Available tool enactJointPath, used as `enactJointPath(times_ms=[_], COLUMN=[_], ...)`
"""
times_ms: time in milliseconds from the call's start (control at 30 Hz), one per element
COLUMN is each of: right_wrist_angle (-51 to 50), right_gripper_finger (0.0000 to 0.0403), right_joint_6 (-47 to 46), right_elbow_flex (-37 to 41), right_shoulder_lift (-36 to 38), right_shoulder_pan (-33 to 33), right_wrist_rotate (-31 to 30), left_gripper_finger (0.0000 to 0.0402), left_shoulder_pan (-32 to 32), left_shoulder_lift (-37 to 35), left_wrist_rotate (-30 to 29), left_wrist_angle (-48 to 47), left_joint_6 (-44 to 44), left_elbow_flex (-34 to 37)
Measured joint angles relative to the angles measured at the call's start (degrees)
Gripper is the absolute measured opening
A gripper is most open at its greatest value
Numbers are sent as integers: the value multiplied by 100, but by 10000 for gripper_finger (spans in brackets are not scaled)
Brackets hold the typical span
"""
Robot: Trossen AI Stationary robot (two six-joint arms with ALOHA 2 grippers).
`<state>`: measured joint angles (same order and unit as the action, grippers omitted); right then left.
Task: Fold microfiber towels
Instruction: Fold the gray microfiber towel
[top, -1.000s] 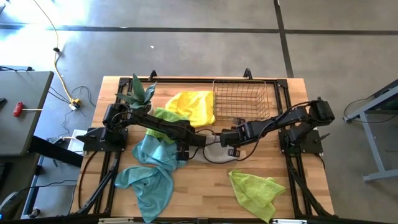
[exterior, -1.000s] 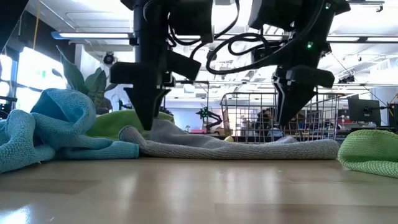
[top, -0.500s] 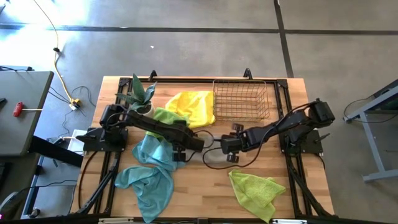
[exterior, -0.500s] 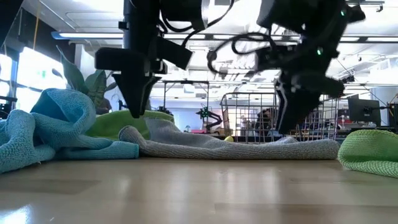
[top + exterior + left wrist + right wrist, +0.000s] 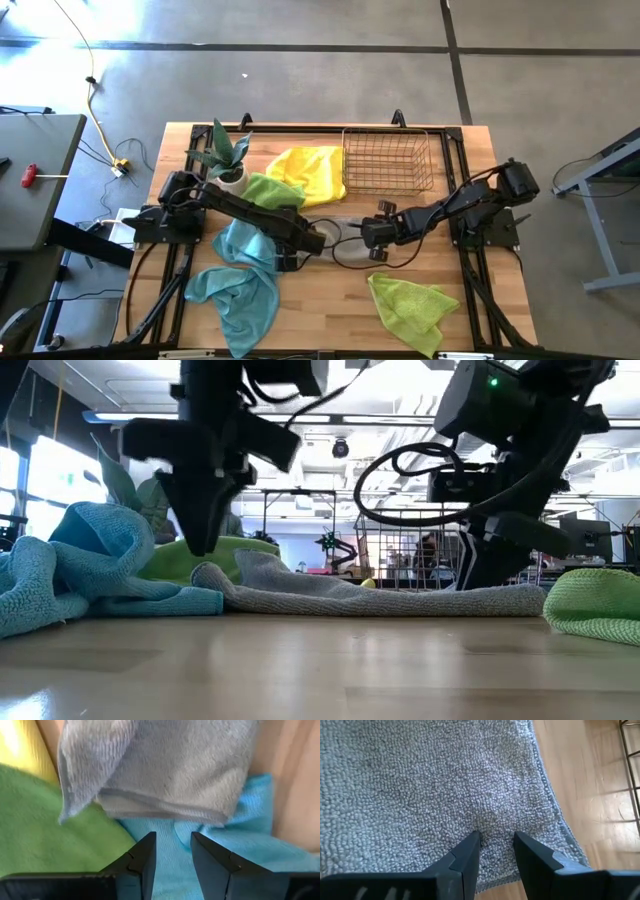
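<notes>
A grey towel (image 5: 330, 228) lies flat at the table's centre, and its left end rests on a teal towel (image 5: 245, 285). My left gripper (image 5: 288, 258) is open and hovers above the teal towel (image 5: 240, 840), just short of the grey towel's hemmed edge (image 5: 160, 807). My right gripper (image 5: 372, 235) is open and down on the grey towel (image 5: 445, 780) near its right edge. A yellow towel (image 5: 310, 170) and a lime green towel (image 5: 265, 188) lie at the far side. Another lime green towel (image 5: 410, 305) lies near the front right. My right gripper stands with its open fingertips (image 5: 472, 840) on the grey towel's top face, near its right hem (image 5: 555, 815). The fingers come from above, slanting in from the table's right. The towel lies flat on the table under them.
A wire mesh basket (image 5: 388, 160) stands at the far right of centre. A small potted plant (image 5: 225, 155) stands at the far left. Bare wood shows along the near edge between the teal towel and the front lime green towel.
My left gripper has moved toward the table's left and near edge, off the grey towel and over the teal one, rising slightly. My right gripper has tipped and come down onto the grey towel near its right edge. The towels have kept still.
</notes>
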<state>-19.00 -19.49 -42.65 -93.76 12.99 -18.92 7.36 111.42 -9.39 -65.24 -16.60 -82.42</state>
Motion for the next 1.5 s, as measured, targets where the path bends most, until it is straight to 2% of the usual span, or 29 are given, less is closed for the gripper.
enactJointPath(times_ms=[133,233,433,600,767,1200,1500], right_wrist_angle=[86,205,601,652,655,649,655], right_gripper_finger=[117,117,117,117,117,117,117], right_joint_6=[27,127,500,562,547,505,605], right_elbow_flex=[63,72,85,89,89,89,87], right_shoulder_lift=[4,-5,-33,-33,-33,-33,-31], right_shoulder_pan=[-2,-7,-13,-26,-26,-24,-24], right_wrist_rotate=[-11,-39,-1,6,7,4,4], left_gripper_finger=[110,110,110,110,110,110,110], left_shoulder_pan=[115,212,329,327,288,190,310], left_shoulder_lift=[-494,-1122,-2216,-2422,-2422,-2422,-2280], left_wrist_rotate=[40,11,27,84,305,-117,24], left_wrist_angle=[259,821,3232,4389,5671,5093,5313], left_joint_6=[-289,-746,-1758,-2807,-3133,-3910,-4237], left_elbow_flex=[210,664,2278,3397,3934,3964,3963])
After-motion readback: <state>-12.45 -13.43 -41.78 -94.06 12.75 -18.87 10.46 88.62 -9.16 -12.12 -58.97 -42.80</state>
